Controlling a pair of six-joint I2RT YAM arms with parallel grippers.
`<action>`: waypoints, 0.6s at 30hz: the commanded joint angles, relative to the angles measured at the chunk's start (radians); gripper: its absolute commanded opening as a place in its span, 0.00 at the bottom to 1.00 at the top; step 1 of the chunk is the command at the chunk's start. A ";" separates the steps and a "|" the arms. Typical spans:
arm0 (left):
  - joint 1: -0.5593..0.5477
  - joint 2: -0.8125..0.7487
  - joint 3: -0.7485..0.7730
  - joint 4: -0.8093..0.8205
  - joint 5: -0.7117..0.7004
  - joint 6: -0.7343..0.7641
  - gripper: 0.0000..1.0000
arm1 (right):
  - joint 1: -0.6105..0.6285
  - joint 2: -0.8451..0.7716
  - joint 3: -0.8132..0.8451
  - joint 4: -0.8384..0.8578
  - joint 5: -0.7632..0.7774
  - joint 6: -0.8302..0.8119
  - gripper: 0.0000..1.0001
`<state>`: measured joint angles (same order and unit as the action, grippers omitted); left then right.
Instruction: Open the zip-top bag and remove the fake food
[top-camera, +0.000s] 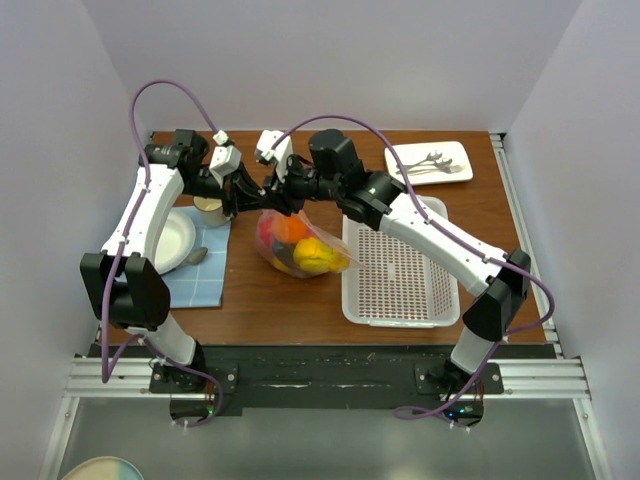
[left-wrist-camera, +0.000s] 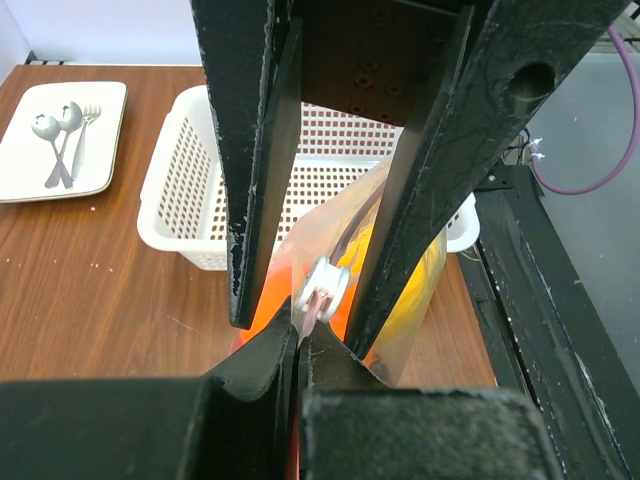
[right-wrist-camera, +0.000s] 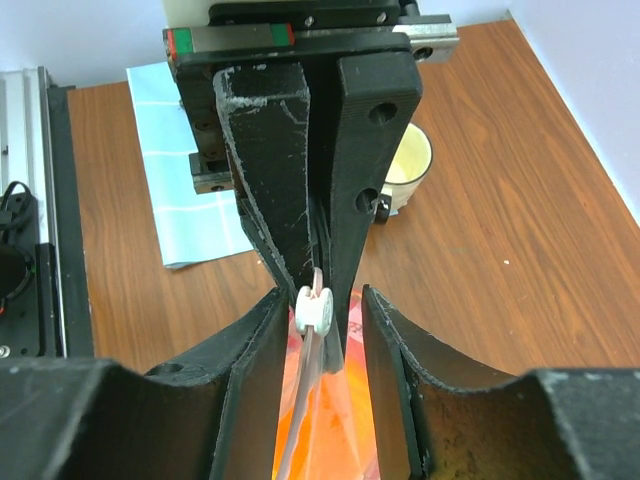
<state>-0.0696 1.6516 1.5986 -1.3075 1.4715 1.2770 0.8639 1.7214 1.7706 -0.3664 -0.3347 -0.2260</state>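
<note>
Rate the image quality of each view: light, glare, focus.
Top external: even, soft light, faint shadows under the arms, everything sharp. Left wrist: black fingers crowd the frame, dark and nearly featureless; the zip-top bag glows orange-yellow. Right wrist: the nearest fingers look soft, the white slider fairly sharp, no strong glare.

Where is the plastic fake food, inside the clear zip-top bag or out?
Inside: orange and yellow fake food shows through the clear zip-top bag.

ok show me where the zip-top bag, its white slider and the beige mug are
zip-top bag (top-camera: 300, 245): top external view, on its bulging clear side
white slider (right-wrist-camera: 315, 308): right wrist view, on its rounded face
beige mug (right-wrist-camera: 408, 165): right wrist view, on its inner wall
</note>
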 joint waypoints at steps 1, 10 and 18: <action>0.001 -0.012 -0.005 -0.009 0.019 0.031 0.02 | 0.004 -0.052 0.046 0.037 -0.001 0.005 0.40; 0.001 -0.012 -0.006 -0.007 0.013 0.031 0.02 | 0.004 -0.051 0.050 0.024 -0.007 -0.001 0.26; 0.001 0.002 -0.011 -0.007 -0.005 0.044 0.02 | 0.004 -0.088 0.052 -0.022 0.022 -0.027 0.12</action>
<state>-0.0696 1.6516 1.5902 -1.3121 1.4681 1.2770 0.8642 1.7176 1.7744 -0.3851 -0.3332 -0.2455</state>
